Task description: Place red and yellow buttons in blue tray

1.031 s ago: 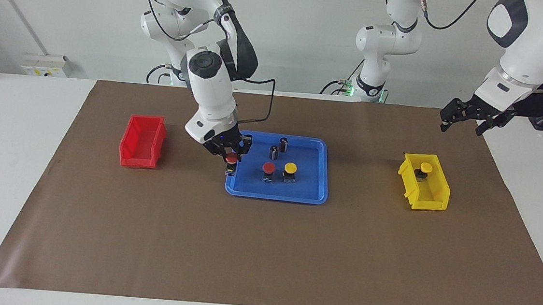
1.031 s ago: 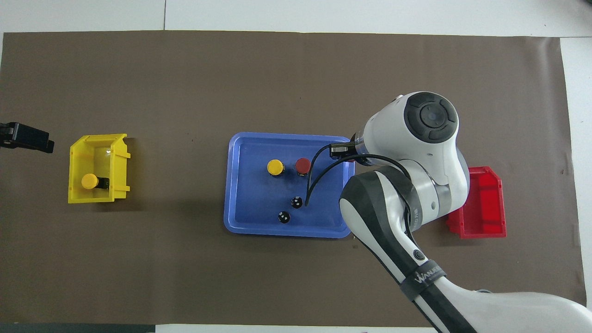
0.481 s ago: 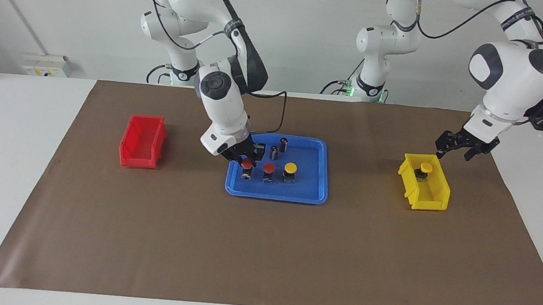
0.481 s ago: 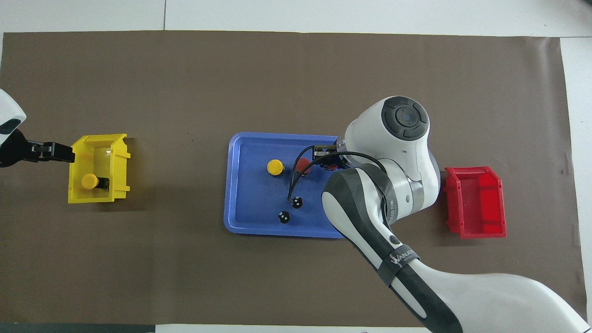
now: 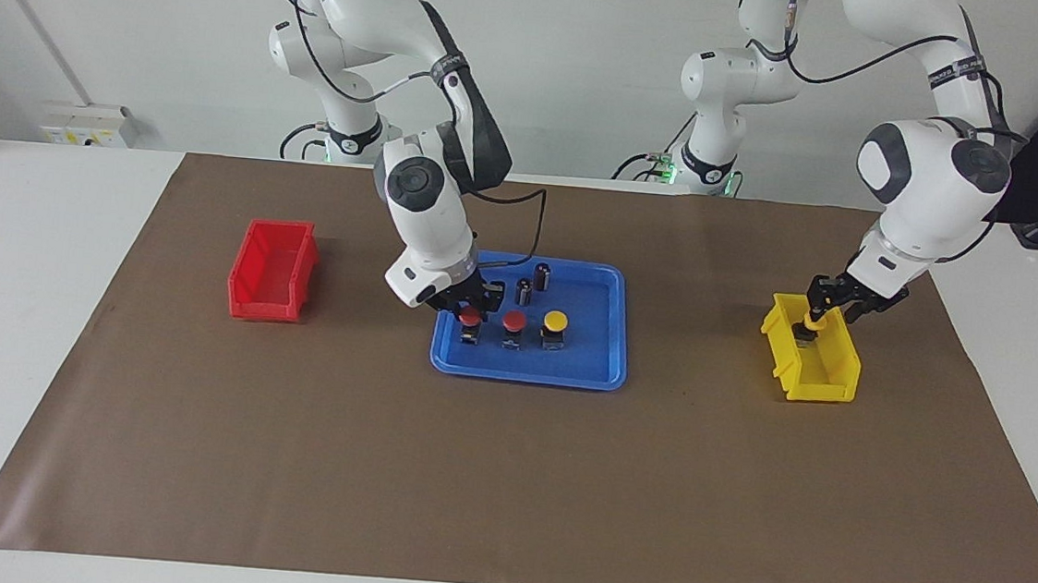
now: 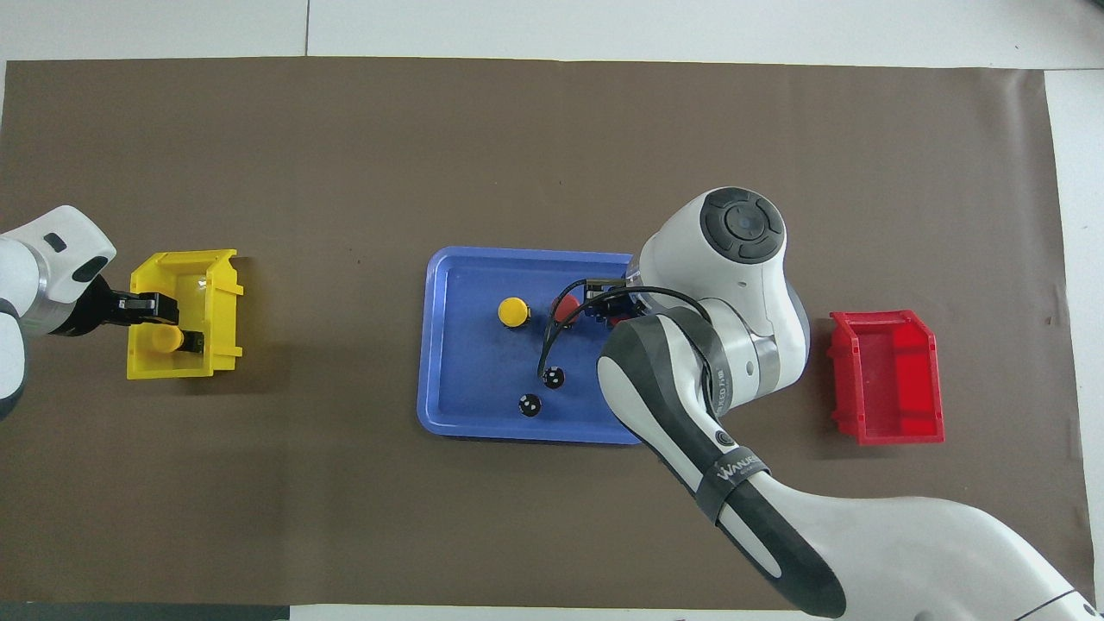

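The blue tray point(image 5: 526, 375) point(image 6: 526, 437) lies mid-table. My right gripper point(image 5: 470, 304) point(image 6: 608, 309) is low in it, straddling a red button point(image 5: 471, 318) that stands upright on the tray floor at the end toward the right arm. Beside it stand a second red button point(image 5: 513, 321) point(image 6: 565, 304) and a yellow button point(image 5: 556, 319) point(image 6: 513, 311). My left gripper point(image 5: 818, 317) point(image 6: 159, 315) is coming down above the yellow bin point(image 5: 832, 376) point(image 6: 220, 293), toward another yellow button point(image 5: 809, 331) point(image 6: 164, 339) lying there.
Two capless dark cylinders point(image 5: 542, 275) point(image 6: 553, 377) stand in the tray, nearer to the robots than the buttons. A red bin point(image 5: 270, 272) point(image 6: 888, 379) sits on the brown mat toward the right arm's end.
The right gripper carried the red button over the rim and lowered it onto the tray floor. The left gripper came down from high above the table's edge to over the yellow bin.
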